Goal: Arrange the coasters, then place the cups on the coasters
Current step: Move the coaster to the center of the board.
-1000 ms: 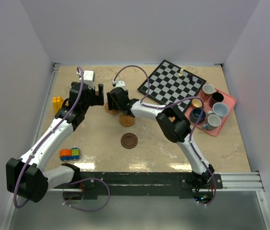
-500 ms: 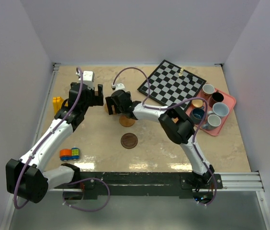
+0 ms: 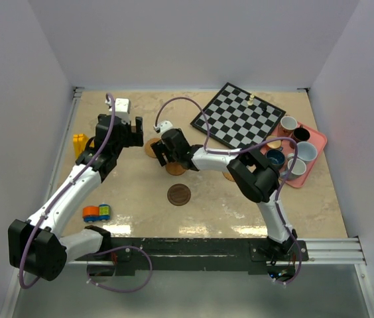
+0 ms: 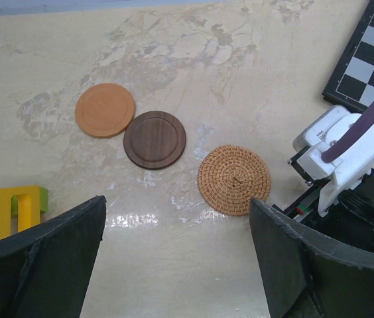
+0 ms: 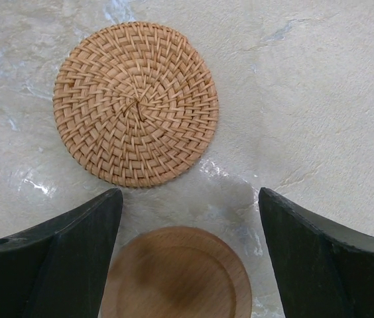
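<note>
From above and behind the arm bases, we look down and forward over the whole table [image 3: 306,205], far enough off to take in its far edge and both side edges. The camera on the left gripper [image 4: 177,205] looks steeply down from middling height at the table's far part, left of the middle. The one on the right gripper [image 5: 190,199] looks straight down from very close. Both wrist views share the woven coaster [image 4: 233,180], which shows small in the overhead view.
</note>
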You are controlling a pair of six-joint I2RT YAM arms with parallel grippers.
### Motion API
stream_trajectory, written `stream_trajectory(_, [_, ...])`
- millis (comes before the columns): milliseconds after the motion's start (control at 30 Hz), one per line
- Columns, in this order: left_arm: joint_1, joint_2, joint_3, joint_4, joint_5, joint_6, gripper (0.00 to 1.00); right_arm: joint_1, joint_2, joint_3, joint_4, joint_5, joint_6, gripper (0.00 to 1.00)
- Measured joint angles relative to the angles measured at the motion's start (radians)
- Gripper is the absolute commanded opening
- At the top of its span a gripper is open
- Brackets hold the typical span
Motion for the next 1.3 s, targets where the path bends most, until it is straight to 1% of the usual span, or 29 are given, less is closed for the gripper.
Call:
stream_trajectory(133, [0.000, 0.000, 0.000, 0.000, 0.000, 0.000, 0.93, 0.000, 0.000, -0.006, 0.010, -0.024, -0.055, 0.85])
stream_trajectory(300, [0.000, 0.000, 0.000, 0.000, 0.000, 0.000, 0.93, 0.000, 0.000, -0.021, 0.024, -0.050, -0.094, 0.80])
stream_trajectory(633, [0.010, 0.000, 0.000, 0.000, -0.023, 0.000, 0.94, 0.008, 0.007, -0.023, 0.060, -0.038, -0.112, 0.71])
stream_trajectory(800, [0.040, 0.000, 0.000, 0.000, -0.023, 0.000, 0.94, 0.017, 0.020, -0.023, 0.083, -0.021, -0.113, 0.69])
stream_trajectory(1033, [0.046, 0.000, 0.000, 0.000, -0.022, 0.000, 0.94, 0.025, 0.031, -0.020, 0.109, -0.020, -0.113, 0.66])
stream_trajectory(1167, [0.046, 0.000, 0.000, 0.000, -0.022, 0.000, 0.94, 0.028, 0.054, 0.004, 0.125, -0.021, -0.113, 0.62])
stream_trajectory(1300, [0.048, 0.000, 0.000, 0.000, -0.022, 0.000, 0.94, 0.029, 0.068, 0.023, 0.129, -0.021, -0.113, 0.61])
